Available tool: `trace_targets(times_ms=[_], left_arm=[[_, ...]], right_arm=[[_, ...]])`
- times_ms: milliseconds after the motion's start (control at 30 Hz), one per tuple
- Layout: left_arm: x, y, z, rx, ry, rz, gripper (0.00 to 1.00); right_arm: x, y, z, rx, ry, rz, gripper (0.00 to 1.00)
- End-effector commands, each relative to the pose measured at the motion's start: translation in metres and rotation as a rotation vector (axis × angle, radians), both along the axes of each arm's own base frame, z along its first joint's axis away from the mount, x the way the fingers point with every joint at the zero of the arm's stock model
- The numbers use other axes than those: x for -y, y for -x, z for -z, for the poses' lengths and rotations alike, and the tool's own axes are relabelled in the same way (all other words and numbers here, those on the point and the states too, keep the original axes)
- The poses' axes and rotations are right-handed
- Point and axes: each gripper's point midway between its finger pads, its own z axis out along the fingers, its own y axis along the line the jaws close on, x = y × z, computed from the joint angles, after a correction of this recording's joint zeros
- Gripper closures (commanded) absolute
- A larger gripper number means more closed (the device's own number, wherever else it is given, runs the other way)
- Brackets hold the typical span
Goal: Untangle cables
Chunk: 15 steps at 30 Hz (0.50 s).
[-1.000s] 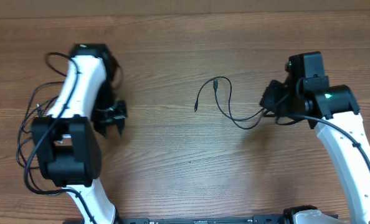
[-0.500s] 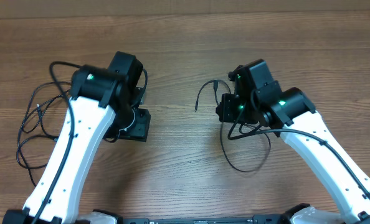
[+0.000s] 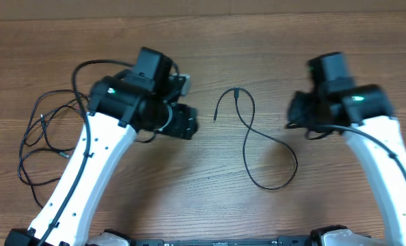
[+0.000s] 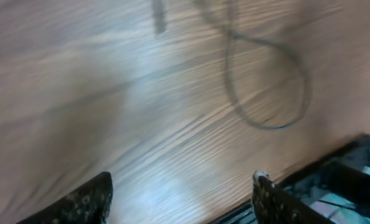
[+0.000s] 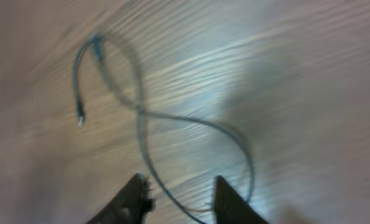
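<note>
From above, we see one loose cable lying on the table at mid-frame. It starts at a small plug near the top, hooks down to a free end on its left, then runs down into an open loop at lower centre. A second lot of cables lies in tangled loops at the far left edge, beside the left arm. The left hand sits left of the loose cable, apart from it. The right hand is blurred at the right, above the loop and clear of it.

In the left wrist view, the left hand stands wide, its fingertips far apart at the bottom edge with bare table between them. The loose cable shows as a blurred loop at upper right.

In the right wrist view, the right hand is narrowly parted and grips nothing. The loose cable lies on the table as a figure-eight. Its lower strand shows across the gap between the fingers, but it lies well below and does not touch them.
</note>
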Motion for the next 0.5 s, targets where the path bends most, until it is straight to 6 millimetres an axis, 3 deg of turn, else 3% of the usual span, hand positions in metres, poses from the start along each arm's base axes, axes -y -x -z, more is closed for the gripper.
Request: trace_targets(times_ms=[0, 100, 133, 167, 200, 233, 333, 400, 467], left_arm=[[0.038, 0.003, 0.000, 0.028, 0.062, 0.126, 0.26], [0.068, 0.005, 0.006, 0.061, 0.071, 0.216, 0.27], [0.076, 0.007, 0.010, 0.061, 0.069, 0.237, 0.27], [0.088, 0.009, 0.016, 0.059, 0.064, 0.265, 0.27], [0.097, 0.011, 0.022, 0.054, 0.062, 0.288, 0.26], [0.105, 0.013, 0.029, 0.047, 0.059, 0.308, 0.26], [0.135, 0.021, 0.052, 0.026, 0.049, 0.377, 0.29], [0.155, 0.026, 0.069, 0.018, 0.045, 0.422, 0.38], [0.170, 0.031, 0.082, 0.013, 0.042, 0.455, 0.41]], right_arm=[[0.033, 0.003, -0.016, 0.026, -0.022, 0.123, 0.96], [0.051, 0.009, -0.014, -0.002, -0.039, 0.192, 0.96], [0.056, 0.011, -0.013, -0.006, -0.038, 0.207, 0.88], [0.060, 0.012, -0.013, -0.012, -0.038, 0.224, 0.59], [0.063, 0.013, -0.013, -0.016, -0.038, 0.232, 0.69], [0.064, 0.014, -0.012, -0.017, -0.033, 0.223, 0.96], [0.064, 0.014, -0.012, -0.018, -0.022, 0.195, 0.96], [0.064, 0.014, -0.012, -0.016, -0.023, 0.196, 0.96], [0.064, 0.014, -0.012, -0.017, -0.023, 0.196, 0.96]])
